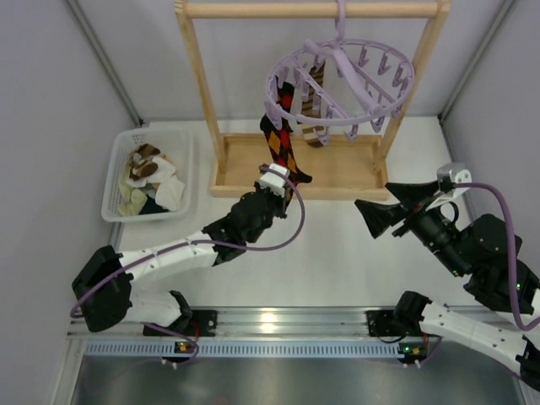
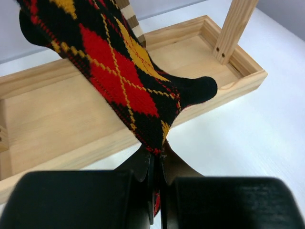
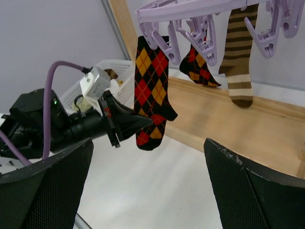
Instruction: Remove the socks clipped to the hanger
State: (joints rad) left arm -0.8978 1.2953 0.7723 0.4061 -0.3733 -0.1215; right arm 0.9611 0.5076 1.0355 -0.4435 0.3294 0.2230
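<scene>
The lower end of the black argyle sock (image 2: 119,81) is pinched between the closed left fingers (image 2: 143,164); its top is held above them by a clip (image 3: 159,40) of the lavender hanger (image 3: 190,7). Pulling-off is judged in hand, and a steady tug away from the clip is called for. The right fingers (image 3: 252,191) are spread open, gripping nothing.

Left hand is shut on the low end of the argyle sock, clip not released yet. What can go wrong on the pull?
1. The left hand pinches only the foot of the argyle sock, so the fabric may slip out before the clip lets go.
2. The hanger hangs only by its hook on the rack bar. A pull may swing or unhook it, since the right hand is open and apart from it.
</scene>
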